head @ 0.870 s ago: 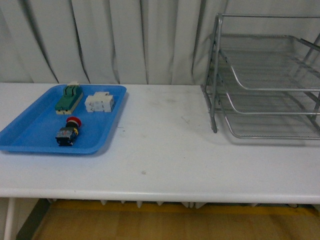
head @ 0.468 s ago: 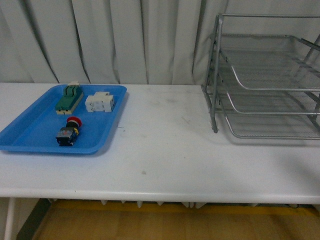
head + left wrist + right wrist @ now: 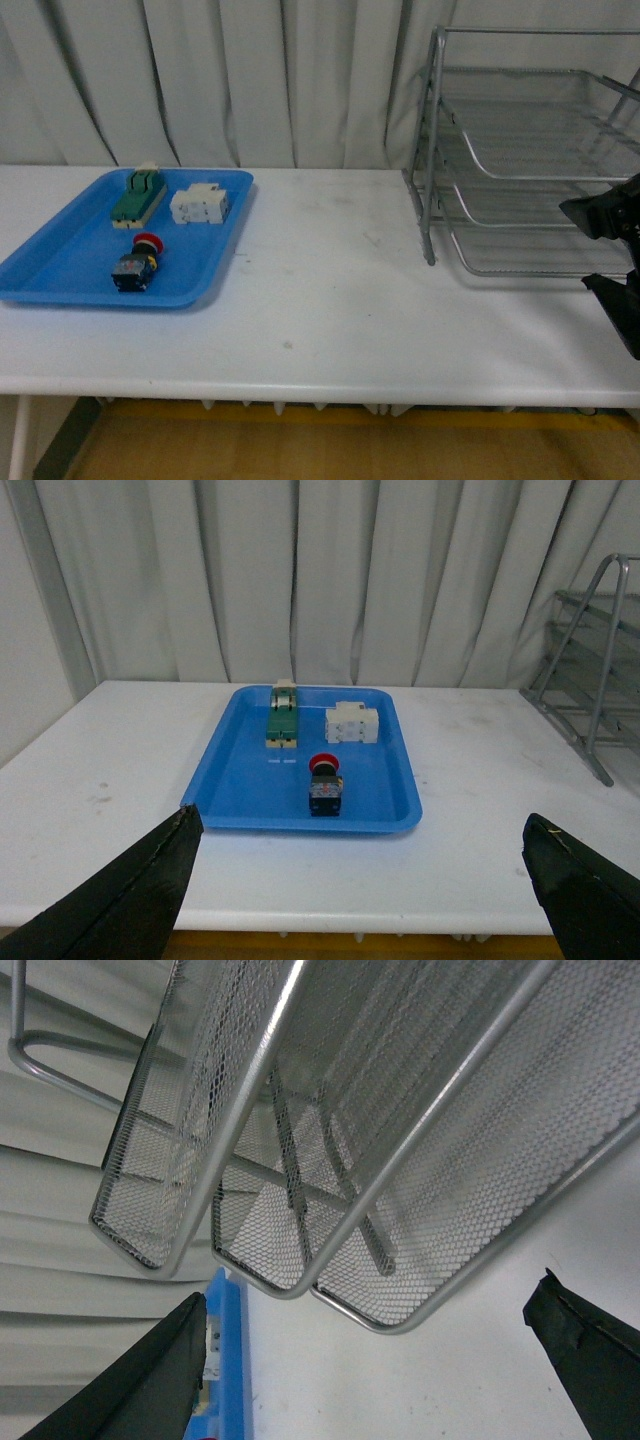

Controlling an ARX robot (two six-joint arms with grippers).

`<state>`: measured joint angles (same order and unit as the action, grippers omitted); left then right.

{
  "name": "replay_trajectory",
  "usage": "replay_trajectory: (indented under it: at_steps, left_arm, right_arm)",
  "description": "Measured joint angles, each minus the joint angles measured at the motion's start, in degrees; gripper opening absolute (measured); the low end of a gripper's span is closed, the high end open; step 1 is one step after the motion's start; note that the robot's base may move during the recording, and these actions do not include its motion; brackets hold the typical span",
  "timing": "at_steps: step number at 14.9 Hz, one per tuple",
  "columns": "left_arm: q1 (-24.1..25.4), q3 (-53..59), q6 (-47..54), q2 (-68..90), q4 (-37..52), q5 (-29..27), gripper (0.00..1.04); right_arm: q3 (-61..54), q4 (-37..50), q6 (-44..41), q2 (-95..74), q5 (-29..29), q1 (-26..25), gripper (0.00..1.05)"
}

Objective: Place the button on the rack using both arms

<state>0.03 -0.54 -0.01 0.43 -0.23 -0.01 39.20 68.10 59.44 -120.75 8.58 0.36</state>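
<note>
The silver wire-mesh three-tier rack (image 3: 520, 130) is cut off at three o'clock by the front view's edge; there the black right gripper (image 3: 576, 246) is only partly shown.

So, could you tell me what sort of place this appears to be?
Probably a robot test bench in a lab: a plain white table before a grey curtain, a blue tray holding the button and other electrical parts, and a wire rack.

Black all over, with sharp corners
The right claw (image 3: 578, 246) has chunky black parts with pointed ends. Each finger (image 3: 120, 900) of the left claw (image 3: 360, 820) is a flat black wedge with a pointed tip and no shine.
</note>
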Motion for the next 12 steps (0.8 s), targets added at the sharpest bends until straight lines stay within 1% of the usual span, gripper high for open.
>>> replay_trajectory:
  at_steps: [2,4,5,7,8,10,11,12]
  left_arm:
    - [0.0,0.0,0.0,0.0,0.0,0.0,0.98]
    - [0.0,0.0,0.0,0.0,0.0,0.0,0.98]
    - [0.0,0.0,0.0,0.0,0.0,0.0,0.98]
    - [0.0,0.0,0.0,0.0,0.0,0.0,0.98]
    - [0.0,0.0,0.0,0.0,0.0,0.0,0.98]
    - [0.0,0.0,0.0,0.0,0.0,0.0,0.98]
    - [0.0,0.0,0.0,0.0,0.0,0.0,0.98]
    - [0.0,0.0,0.0,0.0,0.0,0.0,0.98]
  right_arm:
    - [4.1,-0.8,0.7,-2.2,0.0,0.0,0.98]
    - [9.2,-3.6,1.3,-4.8,-0.4,0.0,0.98]
    - [11.5,-5.3,1.8,-6.1,-1.1,0.0,0.96]
    - [16.9,-8.6,2.7,-10.0,-2.6,0.0,0.71]
    - [18.7,-9.1,2.9,-11.7,-3.0,0.0,0.6]
    - [20.7,-9.0,3.6,-13.1,-3.5,0.0,0.36]
    - [20.8,-8.1,3.6,-13.1,-3.5,0.0,0.26]
    - [19.6,-6.1,5.4,-12.9,-3.5,0.0,0.14]
